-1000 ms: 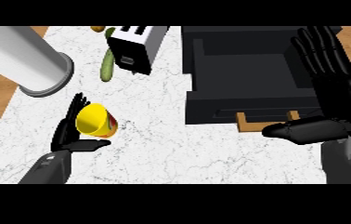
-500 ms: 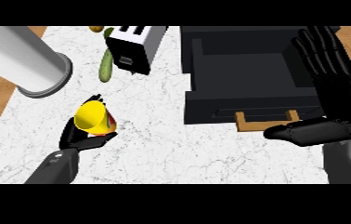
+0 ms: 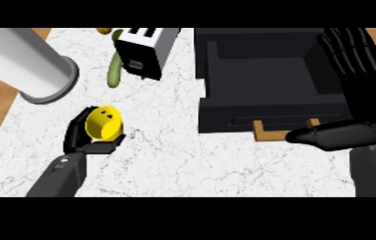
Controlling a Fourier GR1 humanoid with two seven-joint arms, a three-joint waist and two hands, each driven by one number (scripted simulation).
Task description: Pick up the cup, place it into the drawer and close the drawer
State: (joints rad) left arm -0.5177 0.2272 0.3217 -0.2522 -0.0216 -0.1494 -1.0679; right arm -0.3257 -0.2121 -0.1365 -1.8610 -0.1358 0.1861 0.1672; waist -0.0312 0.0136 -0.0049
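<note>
I have a single view, from my head, looking steeply down on the surface (image 3: 191, 149). My forearms enter from the lower edge, my left hand (image 3: 84, 134) low on the left, my right hand (image 3: 345, 64) by the right edge.

left robot hand (image 3: 82, 134) curled round yellow cup (image 3: 103, 123) | drawer (image 3: 268, 82) open | right robot hand (image 3: 351, 60) resting

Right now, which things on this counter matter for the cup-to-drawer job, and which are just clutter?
Job:
yellow cup, held in the left hand
open dark drawer
right hand, open beside the drawer

Clutter:
toaster
cucumber
grey cylinder
</note>
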